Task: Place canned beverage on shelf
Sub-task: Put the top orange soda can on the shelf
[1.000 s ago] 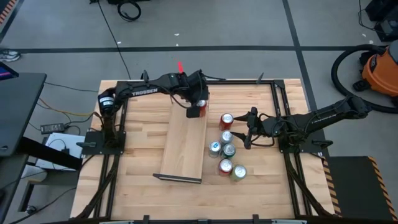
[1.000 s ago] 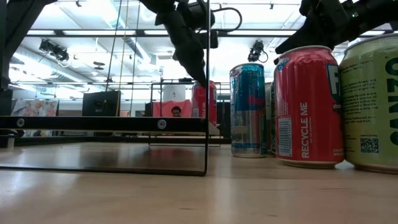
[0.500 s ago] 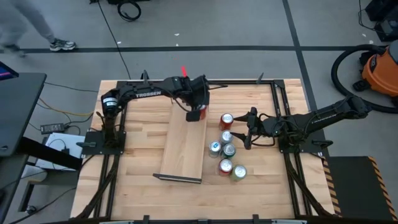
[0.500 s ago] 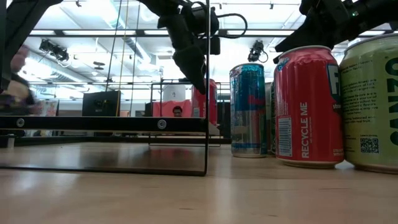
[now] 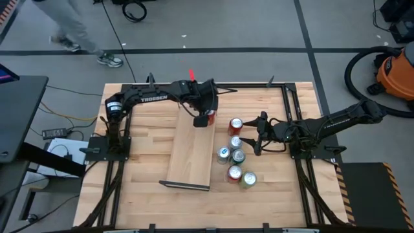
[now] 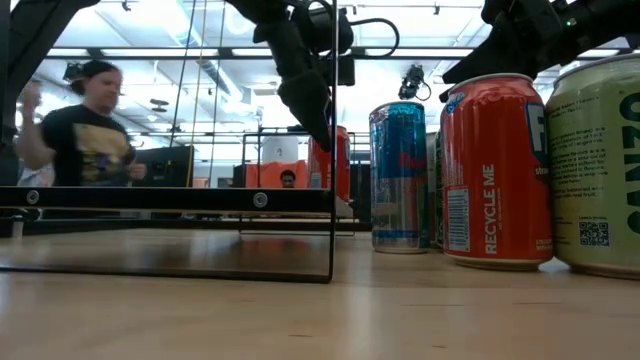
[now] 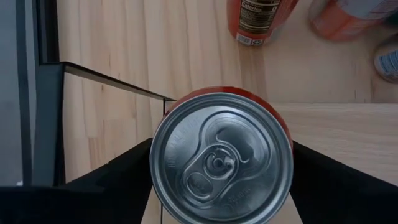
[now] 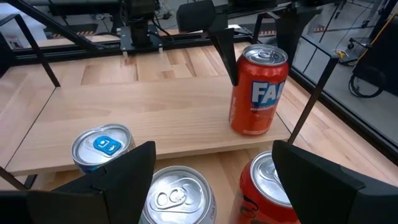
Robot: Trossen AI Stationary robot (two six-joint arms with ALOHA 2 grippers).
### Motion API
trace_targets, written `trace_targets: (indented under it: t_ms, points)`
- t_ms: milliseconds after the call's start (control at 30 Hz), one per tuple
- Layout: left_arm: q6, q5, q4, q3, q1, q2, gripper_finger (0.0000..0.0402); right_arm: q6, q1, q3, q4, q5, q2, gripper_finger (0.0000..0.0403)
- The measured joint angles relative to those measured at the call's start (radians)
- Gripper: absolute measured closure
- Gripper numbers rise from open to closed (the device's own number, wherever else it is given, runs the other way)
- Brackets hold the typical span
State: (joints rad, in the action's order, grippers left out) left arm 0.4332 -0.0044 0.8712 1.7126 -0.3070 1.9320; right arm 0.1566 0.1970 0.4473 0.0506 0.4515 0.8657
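My left gripper is over the far right corner of the shelf, a light-wood plank with black end rails. It is shut on a red-orange can. The can shows from above in the left wrist view and from the side in the right wrist view. It also shows behind the rail in the low view. My right gripper is open and empty, level above the table to the right of a group of cans. My left gripper pinches the can's side wall near its top between the two fingers, one on each side. The fingers come from above, pointing down. The can is upright, and its base appears to stand on the shelf near the far right corner.
Several cans stand on the table right of the shelf: a red one, a blue-topped one, a green one and others. They crowd the near right in the low view. A person moves past behind the table.
My left gripper has gone a little toward the table's near edge with the can, which stays upright at the shelf's far right corner. My right arm has kept still. A person has walked into view beyond the table's far left.
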Motion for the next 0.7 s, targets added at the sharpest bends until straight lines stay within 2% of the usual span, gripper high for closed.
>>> trace_targets:
  t_ms: [700]
  points:
    - [-0.029,-0.029,0.143,-0.002,0.001,-0.031,0.0092,0.001,0.0,0.0,-0.001,-0.008,0.0,0.007]
